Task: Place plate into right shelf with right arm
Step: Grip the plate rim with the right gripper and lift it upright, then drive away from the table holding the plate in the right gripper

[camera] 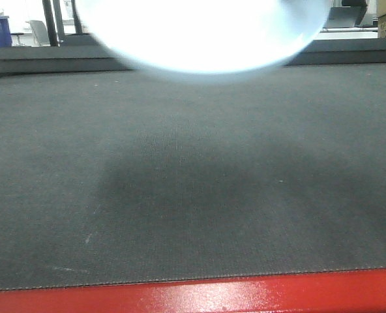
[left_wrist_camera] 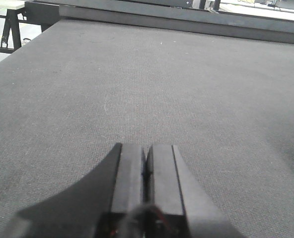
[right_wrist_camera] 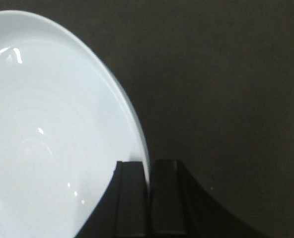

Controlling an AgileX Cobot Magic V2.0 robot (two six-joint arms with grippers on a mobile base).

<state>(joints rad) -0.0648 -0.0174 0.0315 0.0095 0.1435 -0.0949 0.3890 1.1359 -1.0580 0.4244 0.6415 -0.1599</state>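
Dark grey matting covers the red-edged workbench; above it the right gripper clamps the pale plate by its rim, while the left gripper hangs closed on nothing.

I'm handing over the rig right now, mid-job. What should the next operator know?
Right gripper: shut on the plate, pinching its rim.
Left gripper: shut, empty, low over the grey mat.
Plate: held clear of the mat in the front view, its shadow below it.
Shelf: the right shelf is not in any view.
Done: plate grasped and off the mat.
Left to do: carry it to the right shelf, set it down, release.
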